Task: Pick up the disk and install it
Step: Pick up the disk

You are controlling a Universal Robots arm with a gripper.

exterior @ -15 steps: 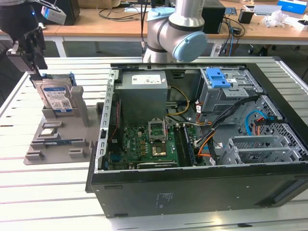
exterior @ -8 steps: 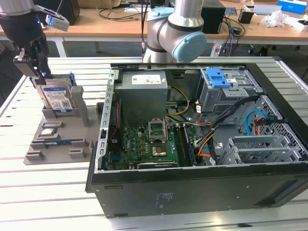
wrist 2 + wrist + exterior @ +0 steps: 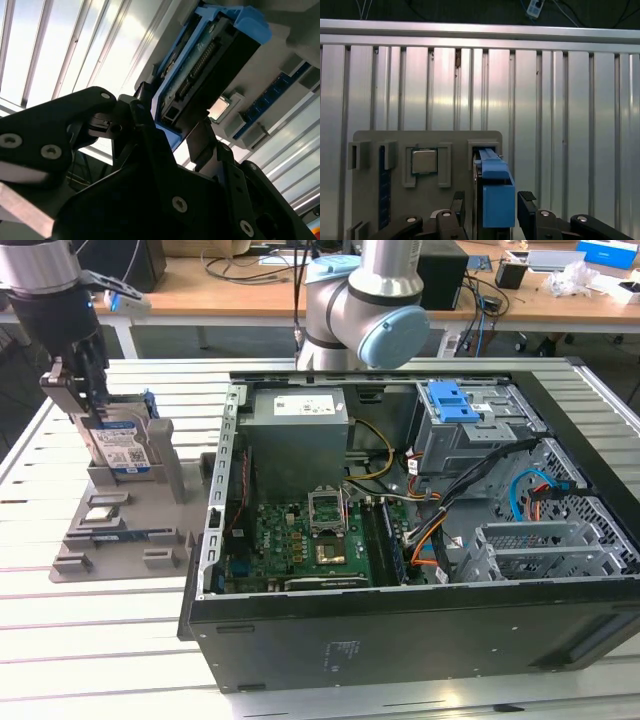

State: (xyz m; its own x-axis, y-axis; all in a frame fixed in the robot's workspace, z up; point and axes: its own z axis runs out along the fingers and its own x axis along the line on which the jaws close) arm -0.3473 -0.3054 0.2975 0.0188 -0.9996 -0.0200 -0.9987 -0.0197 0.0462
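Fingers (image 3: 526,201) of the black gripper (image 3: 492,202) stand apart, one on each flat side of the disk (image 3: 497,185), a flat silver hard drive in a blue plastic carrier. In the first wrist view a thin sliver of gap shows on either side, so they straddle it without a visible clamp.

The disk (image 3: 122,448) stands on edge in a slot of the flat grey plastic fixture plate (image 3: 120,540), at ten o'clock in the exterior view. The gripper (image 3: 92,390) sits on its upper corner. Toward three o'clock, the wall of the open black computer case (image 3: 400,630) stands just beside the plate and leaves little room. Toward nine and six o'clock the slatted aluminium table (image 3: 100,640) lies open.

The disk's lower edge is sunk in the slot and its upper corner is hidden behind the fingers. The arm's wrist is cut off at twelve o'clock. In the second wrist view the disk's connector edge (image 3: 210,60) shows, while the dark gripper body hides where the pads meet it.

Also on the plate are a square silver processor chip (image 3: 424,161) and a narrow blue memory stick (image 3: 381,190). Behind the table at twelve o'clock runs a wooden bench (image 3: 250,290) with cables.
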